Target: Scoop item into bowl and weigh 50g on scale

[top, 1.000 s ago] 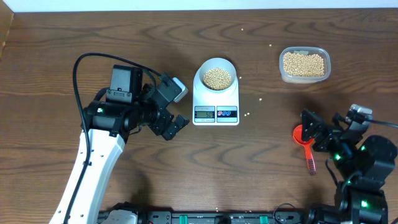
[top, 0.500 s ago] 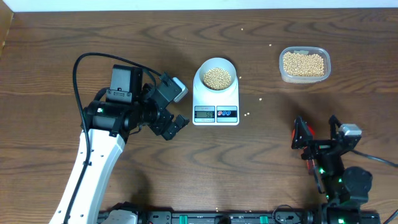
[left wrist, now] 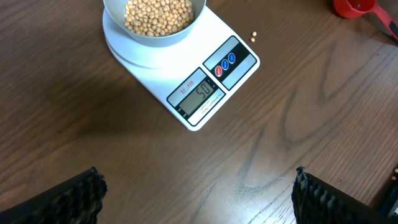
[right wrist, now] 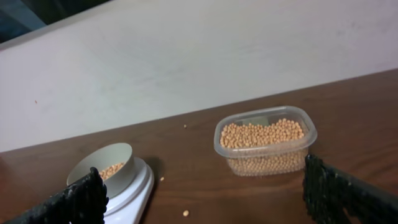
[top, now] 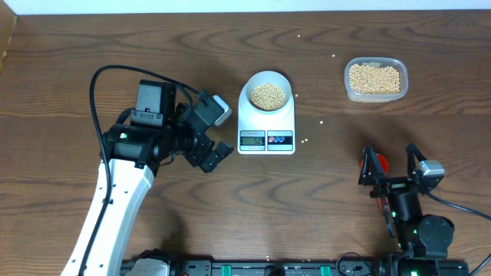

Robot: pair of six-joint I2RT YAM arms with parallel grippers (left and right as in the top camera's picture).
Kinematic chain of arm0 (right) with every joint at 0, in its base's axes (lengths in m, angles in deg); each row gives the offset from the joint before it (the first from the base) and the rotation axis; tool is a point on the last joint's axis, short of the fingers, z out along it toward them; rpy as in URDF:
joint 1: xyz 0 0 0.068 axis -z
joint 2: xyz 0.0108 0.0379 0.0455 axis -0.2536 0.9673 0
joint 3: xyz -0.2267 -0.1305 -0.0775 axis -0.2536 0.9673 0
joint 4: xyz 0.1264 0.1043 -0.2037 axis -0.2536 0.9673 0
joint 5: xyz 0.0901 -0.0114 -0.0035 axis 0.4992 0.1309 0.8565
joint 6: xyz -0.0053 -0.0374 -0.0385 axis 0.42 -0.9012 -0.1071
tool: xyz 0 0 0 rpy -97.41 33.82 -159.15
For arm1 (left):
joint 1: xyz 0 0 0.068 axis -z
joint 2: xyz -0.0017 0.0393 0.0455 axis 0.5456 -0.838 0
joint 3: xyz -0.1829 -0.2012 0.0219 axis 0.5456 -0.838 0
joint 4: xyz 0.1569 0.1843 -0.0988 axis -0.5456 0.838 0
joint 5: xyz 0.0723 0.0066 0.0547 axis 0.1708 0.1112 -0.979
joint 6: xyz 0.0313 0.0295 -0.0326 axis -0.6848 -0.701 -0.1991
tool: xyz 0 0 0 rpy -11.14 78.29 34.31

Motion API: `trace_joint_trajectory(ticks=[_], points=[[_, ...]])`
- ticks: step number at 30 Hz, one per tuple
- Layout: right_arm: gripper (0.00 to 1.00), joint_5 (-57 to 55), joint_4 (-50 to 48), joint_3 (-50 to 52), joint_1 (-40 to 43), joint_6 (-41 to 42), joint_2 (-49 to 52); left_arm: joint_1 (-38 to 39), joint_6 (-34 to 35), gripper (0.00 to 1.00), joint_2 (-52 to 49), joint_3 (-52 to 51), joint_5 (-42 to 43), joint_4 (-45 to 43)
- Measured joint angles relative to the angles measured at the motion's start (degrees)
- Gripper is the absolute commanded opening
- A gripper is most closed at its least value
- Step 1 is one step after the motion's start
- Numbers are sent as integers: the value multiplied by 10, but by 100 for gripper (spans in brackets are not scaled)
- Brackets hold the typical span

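Note:
The pale bowl [top: 268, 75] stands on the white scale [top: 247, 124], filled with tan beans [top: 269, 95]. In the left wrist view the scale [left wrist: 186, 65] has 50 on its screen, and the bowl [left wrist: 155, 38] is at the top. My left gripper [top: 222, 132] hovers open just left of the scale, nothing between its fingers [left wrist: 81, 196]. My right gripper [top: 391, 165] stands open near the front right, empty. From there its camera faces the bowl [right wrist: 111, 155] and the scale [right wrist: 138, 185].
A clear tub of beans [top: 375, 79] sits at the back right, also in the right wrist view [right wrist: 266, 140]. A red scoop [top: 380, 167] lies on the table under the right gripper, partly hidden. Loose beans [top: 305, 141] lie scattered right of the scale.
The right gripper has swung round almost on the spot. The left arm, bowl and scale have not moved.

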Motion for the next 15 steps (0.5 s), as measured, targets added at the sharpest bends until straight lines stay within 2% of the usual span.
trace_joint_trajectory(ticks=[5, 15], points=[[99, 1, 46, 1, 0, -5, -50, 0, 0, 98, 0, 0, 0, 0], [99, -10, 117, 1, -17, -14, -52, 0, 0, 98, 0, 0, 0, 0]])
